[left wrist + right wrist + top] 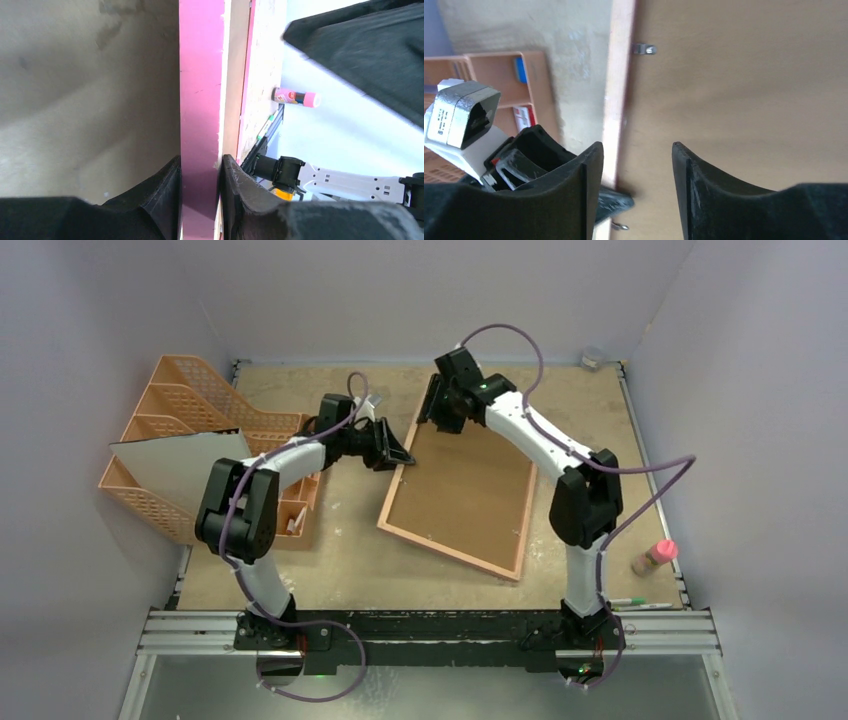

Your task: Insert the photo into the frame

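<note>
Two grippers meet along the left side of the frame (445,551). It is tilted face down, its left side held up off the table (330,570), between the arms, with its brown backing board (465,490) facing up. My left gripper (200,167) is pinched shut on the frame's pink left edge, clamping both faces. My right gripper (634,150) hovers with its jaws apart over the backing board, just inside the rim, and holds nothing. A small metal tab (644,49) sits just ahead of it, so the right arm is the nearer one to it. I judge that the frame's long sides run away from me, skewed so the rest of it stretches toward the right arm's base. No view shows the photo, and I cannot tell whether it sits beneath the board.
</note>
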`<move>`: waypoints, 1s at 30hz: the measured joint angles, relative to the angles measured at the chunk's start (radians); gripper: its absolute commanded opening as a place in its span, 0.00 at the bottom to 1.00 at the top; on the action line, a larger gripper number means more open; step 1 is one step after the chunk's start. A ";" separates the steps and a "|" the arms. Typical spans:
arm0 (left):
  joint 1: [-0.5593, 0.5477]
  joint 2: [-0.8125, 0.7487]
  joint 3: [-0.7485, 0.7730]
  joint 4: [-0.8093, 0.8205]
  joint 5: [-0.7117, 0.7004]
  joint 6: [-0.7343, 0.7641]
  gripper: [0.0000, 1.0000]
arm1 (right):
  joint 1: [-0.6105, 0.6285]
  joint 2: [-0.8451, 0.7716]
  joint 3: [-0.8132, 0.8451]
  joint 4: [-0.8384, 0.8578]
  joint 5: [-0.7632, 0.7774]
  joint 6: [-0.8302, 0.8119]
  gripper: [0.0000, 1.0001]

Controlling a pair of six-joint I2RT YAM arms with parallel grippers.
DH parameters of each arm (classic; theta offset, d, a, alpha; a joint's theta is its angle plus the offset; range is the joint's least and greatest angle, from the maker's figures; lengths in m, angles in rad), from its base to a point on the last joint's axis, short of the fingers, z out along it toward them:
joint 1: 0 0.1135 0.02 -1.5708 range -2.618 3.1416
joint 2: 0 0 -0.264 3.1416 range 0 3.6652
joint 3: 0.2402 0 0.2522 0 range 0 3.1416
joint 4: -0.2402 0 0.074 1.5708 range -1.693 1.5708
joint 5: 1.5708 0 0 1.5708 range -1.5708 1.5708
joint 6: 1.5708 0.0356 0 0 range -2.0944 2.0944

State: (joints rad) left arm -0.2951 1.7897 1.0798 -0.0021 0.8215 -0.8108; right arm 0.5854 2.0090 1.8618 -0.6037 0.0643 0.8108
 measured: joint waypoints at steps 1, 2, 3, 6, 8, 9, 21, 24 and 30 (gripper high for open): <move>0.014 0.000 0.034 -0.047 -0.006 0.026 0.00 | -0.019 -0.016 0.008 0.005 -0.006 -0.008 0.61; 0.025 0.000 0.060 -0.080 -0.013 0.047 0.00 | -0.033 -0.030 0.010 0.008 -0.008 -0.011 0.65; 0.039 0.000 0.096 -0.122 -0.021 0.069 0.00 | -0.052 -0.051 0.012 0.011 -0.011 -0.015 0.68; 0.080 0.000 0.204 -0.239 -0.048 0.129 0.00 | -0.098 -0.117 0.013 0.026 -0.019 -0.023 0.75; 0.105 0.000 0.288 -0.330 -0.071 0.175 0.00 | -0.125 -0.155 0.011 0.042 -0.035 -0.027 0.77; 0.117 0.004 0.346 -0.389 -0.084 0.200 0.00 | -0.136 -0.174 0.008 0.051 -0.048 -0.029 0.77; 0.151 0.043 0.858 -0.906 -0.365 0.462 0.00 | -0.180 -0.230 -0.111 0.086 -0.237 -0.050 0.81; 0.149 0.043 0.894 -0.972 -0.415 0.480 0.00 | -0.180 -0.230 -0.135 0.092 -0.265 -0.054 0.86; 0.129 0.017 0.959 -1.036 -0.552 0.525 0.00 | -0.180 -0.240 -0.192 0.126 -0.282 -0.051 0.87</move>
State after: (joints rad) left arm -0.1658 1.8069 2.0392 -1.0378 0.2699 -0.2859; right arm 0.4057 1.7695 1.6703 -0.4778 -0.2180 0.7597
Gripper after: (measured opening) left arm 0.292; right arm 0.867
